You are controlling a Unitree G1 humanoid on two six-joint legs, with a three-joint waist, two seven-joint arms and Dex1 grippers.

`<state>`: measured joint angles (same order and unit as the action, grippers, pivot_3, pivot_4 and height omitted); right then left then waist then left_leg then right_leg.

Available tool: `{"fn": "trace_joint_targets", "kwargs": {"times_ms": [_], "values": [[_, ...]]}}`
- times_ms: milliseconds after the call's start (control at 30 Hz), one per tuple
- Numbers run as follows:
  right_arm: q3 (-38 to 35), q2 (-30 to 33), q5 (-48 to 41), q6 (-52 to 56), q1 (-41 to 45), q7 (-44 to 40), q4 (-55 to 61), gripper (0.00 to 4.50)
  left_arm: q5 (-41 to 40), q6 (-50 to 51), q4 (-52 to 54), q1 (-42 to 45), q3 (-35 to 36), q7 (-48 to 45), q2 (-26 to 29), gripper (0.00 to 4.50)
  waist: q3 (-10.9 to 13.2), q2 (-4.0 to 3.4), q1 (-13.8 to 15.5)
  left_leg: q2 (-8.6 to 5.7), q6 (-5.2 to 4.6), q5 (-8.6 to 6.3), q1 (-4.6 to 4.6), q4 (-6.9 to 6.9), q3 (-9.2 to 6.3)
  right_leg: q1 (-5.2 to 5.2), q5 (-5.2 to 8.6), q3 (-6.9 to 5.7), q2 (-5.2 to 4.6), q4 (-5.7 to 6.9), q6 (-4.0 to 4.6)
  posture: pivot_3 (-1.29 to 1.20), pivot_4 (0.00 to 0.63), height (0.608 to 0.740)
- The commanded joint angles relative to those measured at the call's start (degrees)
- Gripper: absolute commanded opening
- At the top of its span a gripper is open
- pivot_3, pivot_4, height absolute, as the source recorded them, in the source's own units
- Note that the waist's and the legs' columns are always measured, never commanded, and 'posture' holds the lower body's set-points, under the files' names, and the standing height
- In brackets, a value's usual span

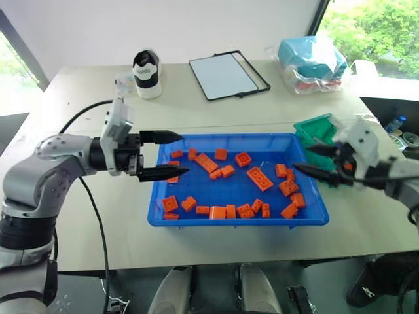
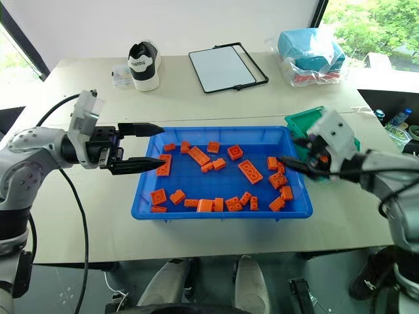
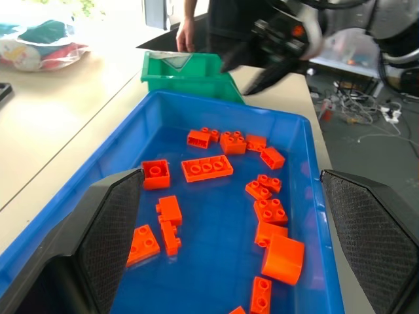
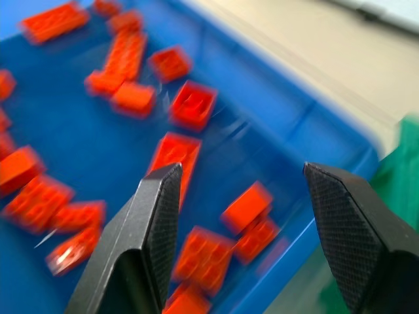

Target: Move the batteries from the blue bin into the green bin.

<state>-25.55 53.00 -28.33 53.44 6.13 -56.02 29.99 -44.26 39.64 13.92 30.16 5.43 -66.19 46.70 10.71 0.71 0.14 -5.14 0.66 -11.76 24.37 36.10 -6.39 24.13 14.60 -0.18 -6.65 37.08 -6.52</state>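
Bricks [image 1: 260, 178] alone fill the blue bin [image 1: 238, 221], so both grippers, left [image 1: 162, 155] at nine o'clock, right [image 1: 321, 159] at three by the green bin [image 1: 315, 127], hang open and empty.

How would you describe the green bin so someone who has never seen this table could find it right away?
Start from the big blue bin full of orange bricks in the middle of the table. At its far right corner, close against the rim, stands the green bin, just behind the robot's right hand. It is smaller, deeper and teal-green, unlike the plastic-wrapped light-blue bundle farther back.
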Motion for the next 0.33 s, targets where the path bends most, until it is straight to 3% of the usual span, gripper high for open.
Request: {"fn": "trace_joint_targets", "kwargs": {"times_ms": [33,167,333], "values": [[-12.0,1.4,-7.2,1.5,-3.6,-5.0,2.0,3.01,-0.6,0.0,0.3,1.0,1.7,-0.5,1.0,4.5,0.0,0.0,0.1,0.02,-0.01,-0.01,-0.02,0.01,0.02,-0.02,0.01,0.0,0.0,0.0,0.01,0.0,0.15,0.731],[-16.4,1.5,-7.5,-0.4,-6.7,-4.8,-0.9,3.01,-1.1,0.4,0.6,1.0,1.8,-0.5,1.3,4.5,0.0,0.01,0.2,0.05,-0.01,-0.01,-0.07,0.02,0.05,-0.04,0.01,0.01,0.01,0.0,0.02,0.0,0.15,0.731],[-15.0,0.5,-8.7,-1.2,-6.7,-1.8,0.0,3.01,-1.2,0.8,0.5,1.9,1.6,-0.7,1.3,4.5,0.0,0.01,0.4,0.05,-0.01,-0.01,-0.06,0.01,0.06,-0.04,0.02,0.02,-0.03,0.0,0.03,0.0,0.15,0.731]]}}
